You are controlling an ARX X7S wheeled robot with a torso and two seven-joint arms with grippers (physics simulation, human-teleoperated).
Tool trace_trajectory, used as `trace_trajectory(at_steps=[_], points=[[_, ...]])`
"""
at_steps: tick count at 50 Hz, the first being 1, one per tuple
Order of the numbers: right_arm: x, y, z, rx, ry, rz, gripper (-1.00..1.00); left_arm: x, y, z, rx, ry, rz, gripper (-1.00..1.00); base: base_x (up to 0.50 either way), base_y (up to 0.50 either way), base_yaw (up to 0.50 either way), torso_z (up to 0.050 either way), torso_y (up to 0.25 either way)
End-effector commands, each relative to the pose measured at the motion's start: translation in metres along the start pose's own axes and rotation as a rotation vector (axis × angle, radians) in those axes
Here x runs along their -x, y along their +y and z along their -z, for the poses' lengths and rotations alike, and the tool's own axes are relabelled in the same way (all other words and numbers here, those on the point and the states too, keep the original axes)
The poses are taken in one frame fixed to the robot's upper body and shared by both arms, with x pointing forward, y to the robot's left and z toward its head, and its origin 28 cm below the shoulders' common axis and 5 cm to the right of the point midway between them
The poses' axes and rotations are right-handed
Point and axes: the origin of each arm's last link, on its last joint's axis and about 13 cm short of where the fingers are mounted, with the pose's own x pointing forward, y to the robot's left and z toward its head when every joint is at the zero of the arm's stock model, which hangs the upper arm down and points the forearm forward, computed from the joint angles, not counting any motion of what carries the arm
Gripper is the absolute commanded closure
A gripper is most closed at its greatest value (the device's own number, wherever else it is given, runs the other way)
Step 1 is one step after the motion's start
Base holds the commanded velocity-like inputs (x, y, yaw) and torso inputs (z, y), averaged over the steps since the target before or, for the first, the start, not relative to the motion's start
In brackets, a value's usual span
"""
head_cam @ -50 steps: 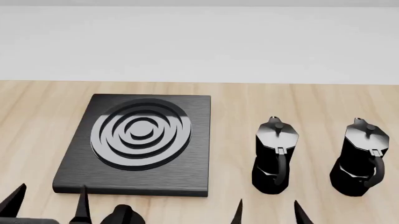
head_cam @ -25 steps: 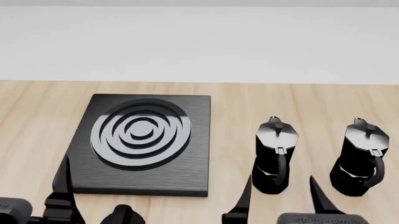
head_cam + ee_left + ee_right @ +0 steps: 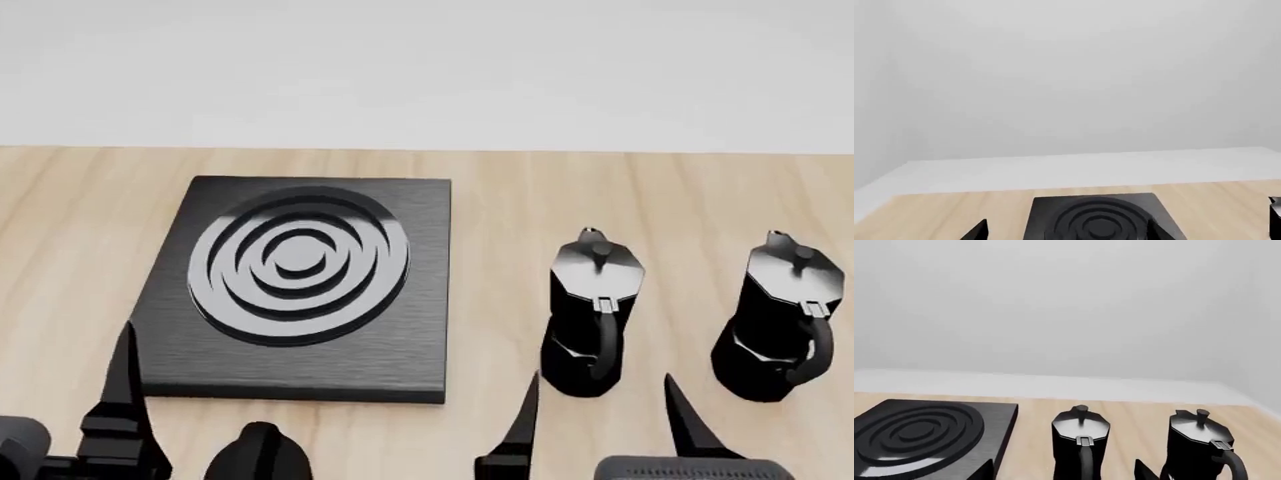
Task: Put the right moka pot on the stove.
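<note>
While both arms sat low at the near edge of the wooden table (image 3: pixel 80 240), the right gripper (image 3: pixel 605 425) stood with its jaws spread wide and nothing between them, its two dark fingertips (image 3: pixel 523 420) pointing away from the robot. Beyond the jaws and off to the right of the right-hand fingertip stood the right moka pot (image 3: pixel 785 315), upright on the wood, its silver-grey lid shut and its curved handle facing back toward the jaws; it was clear of both fingertips and untouched. Its look-alike, the left moka pot (image 3: pixel 591 310), stood upright straight beyond the gap between the two fingertips, with bare wood between the two pots. From the right wrist camera the same two pots (image 3: pixel 1201 447) (image 3: pixel 1081 442) appeared side by side ahead of the gripper, each with its handle toward the camera. The stove (image 3: pixel 300 285) lay flat on the table well off to the left of the right jaws, beyond the left gripper (image 3: pixel 187 420), with nothing resting on its burner rings. Of the left gripper's fingers only one tall tip (image 3: pixel 124 390) showed plainly in the head view, so I could not tell how far those jaws were parted. A small oval black knob (image 3: pixel 258 455) sat by the near edge, just beside that left fingertip and nearer than the stove
</note>
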Motion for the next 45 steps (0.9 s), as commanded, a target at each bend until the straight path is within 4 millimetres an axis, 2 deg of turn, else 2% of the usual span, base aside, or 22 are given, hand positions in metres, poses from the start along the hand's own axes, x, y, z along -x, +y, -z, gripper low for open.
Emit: trace_trajectory(at_steps=[1,31,45], points=[[0.002,0.0,-0.002,0.0,-0.003,-0.002,-1.0,0.0,0.0,-0.001,-0.003,-0.001,-0.007,-1.0,0.0,0.0,0.0,0.001,-0.168],[0.003,-0.002,-0.001,0.01,-0.003,-0.003,-1.0,0.001,0.001,0.001,0.009,-0.009,-0.02,-1.0,0.0,0.0,0.0,0.002,-0.165],[0.006,-0.016,-0.005,0.006,-0.03,-0.005,-1.0,0.003,0.001,0.001,0.01,-0.012,-0.016,-1.0,0.0,0.0,0.0,0.0,-0.008]])
